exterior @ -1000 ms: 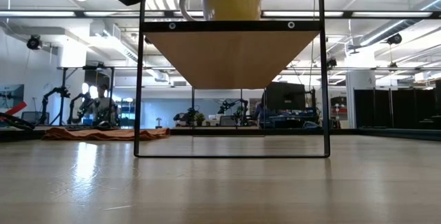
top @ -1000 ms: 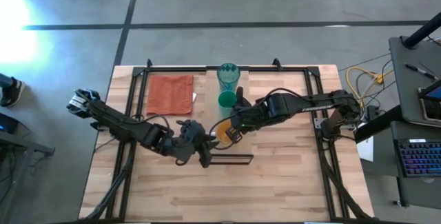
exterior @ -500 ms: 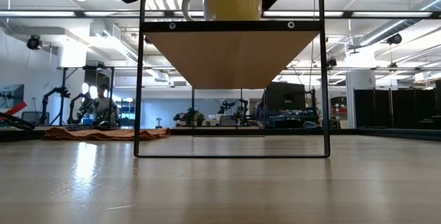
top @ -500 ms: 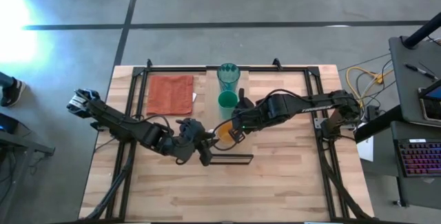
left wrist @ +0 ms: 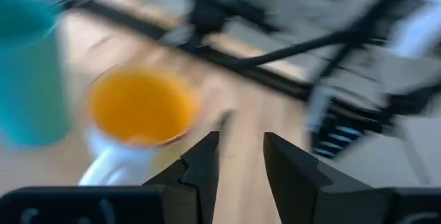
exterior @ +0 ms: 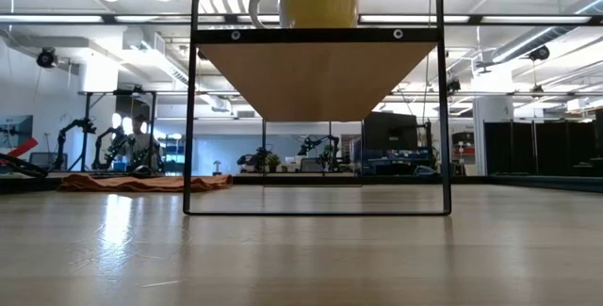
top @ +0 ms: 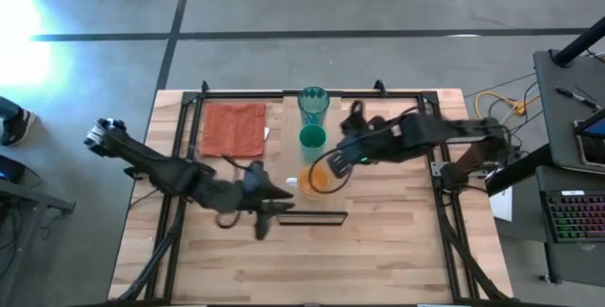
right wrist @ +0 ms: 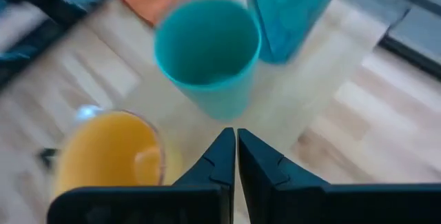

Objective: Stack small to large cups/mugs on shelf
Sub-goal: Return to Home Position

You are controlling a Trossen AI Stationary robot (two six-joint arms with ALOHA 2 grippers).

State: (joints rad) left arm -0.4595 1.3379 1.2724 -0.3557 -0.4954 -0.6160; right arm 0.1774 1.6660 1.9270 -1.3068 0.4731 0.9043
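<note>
3 vessels in 1 row on 1 shelf (exterior: 320,75): teal tumbler (top: 314,102), green cup (top: 312,138), orange mug (top: 316,179). 2 grippers near mug: left gripper (left wrist: 240,140) fingers slightly apart, right gripper (right wrist: 236,138) pressed together.

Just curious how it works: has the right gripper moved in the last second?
Yes: the right gripper has pulled away from the orange mug, upward.

Left gripper (left wrist: 241,140) slightly parted, right gripper (right wrist: 236,136) closed, both empty
</note>
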